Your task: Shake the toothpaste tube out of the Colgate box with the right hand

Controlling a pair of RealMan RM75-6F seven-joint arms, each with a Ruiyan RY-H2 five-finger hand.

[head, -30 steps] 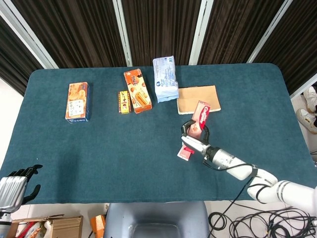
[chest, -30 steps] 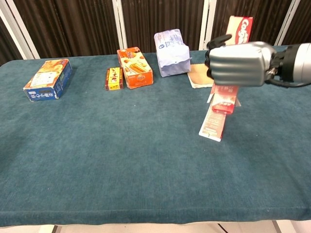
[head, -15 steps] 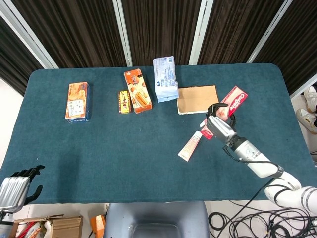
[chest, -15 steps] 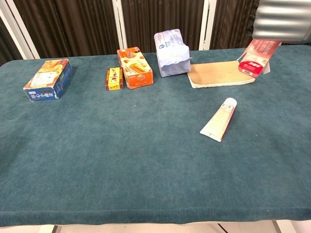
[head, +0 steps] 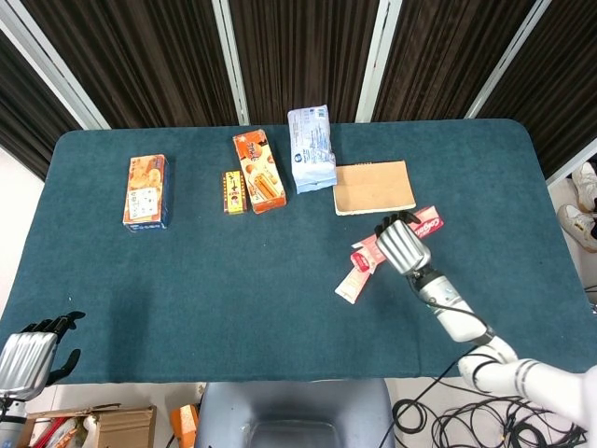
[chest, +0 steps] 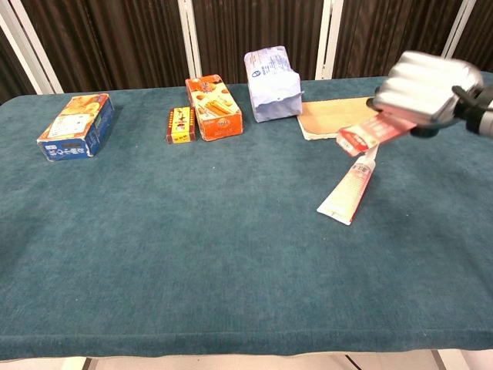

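The white and red toothpaste tube (chest: 347, 190) (head: 354, 278) lies flat on the teal table, cap pointing away from me. My right hand (chest: 422, 89) (head: 402, 245) grips the red Colgate box (chest: 369, 134) (head: 422, 222) above the table, tilted almost level, its open end low and just over the tube's cap end. My left hand (head: 28, 352) hangs off the table's near left corner, fingers apart, holding nothing.
A brown notebook (head: 373, 187) lies behind the right hand. A pale blue packet (head: 311, 147), an orange snack box (head: 258, 170), a small yellow-red box (head: 234, 191) and an orange-blue box (head: 146, 191) line the far side. Open cloth (chest: 192, 231) fills the front.
The tube has dropped out of the box onto the table. My right hand swung the box up and right, then brought it back down, tilted low over the tube.
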